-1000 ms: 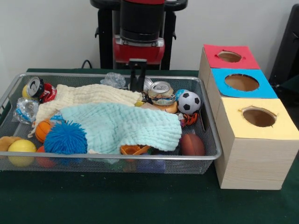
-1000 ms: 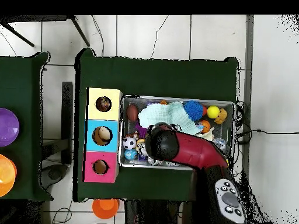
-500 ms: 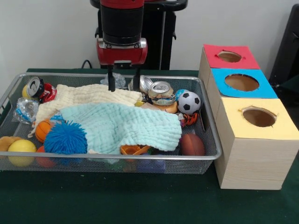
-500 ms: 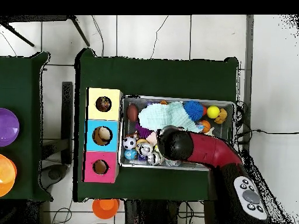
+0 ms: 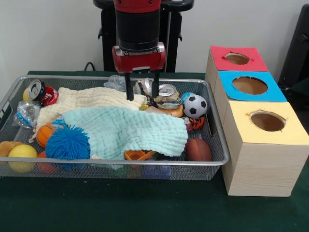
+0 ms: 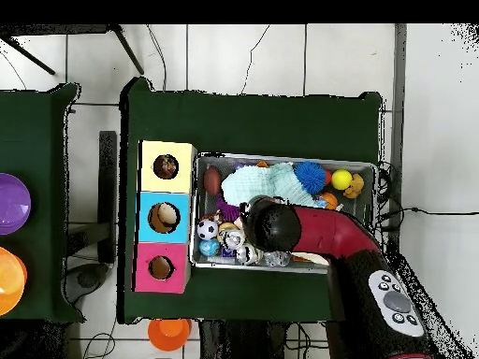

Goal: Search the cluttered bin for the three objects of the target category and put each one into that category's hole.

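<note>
With the gripper spread empty over the bin's middle, no knotted toys show below it, so pinch the cream cloth edge beneath and lift it.

Mint cloth, cream cloth, blue spiky ball, black-and-white soccer ball.

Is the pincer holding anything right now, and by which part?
Nothing is held. The pincer hangs open and empty above the cream cloth in the bin.
</note>
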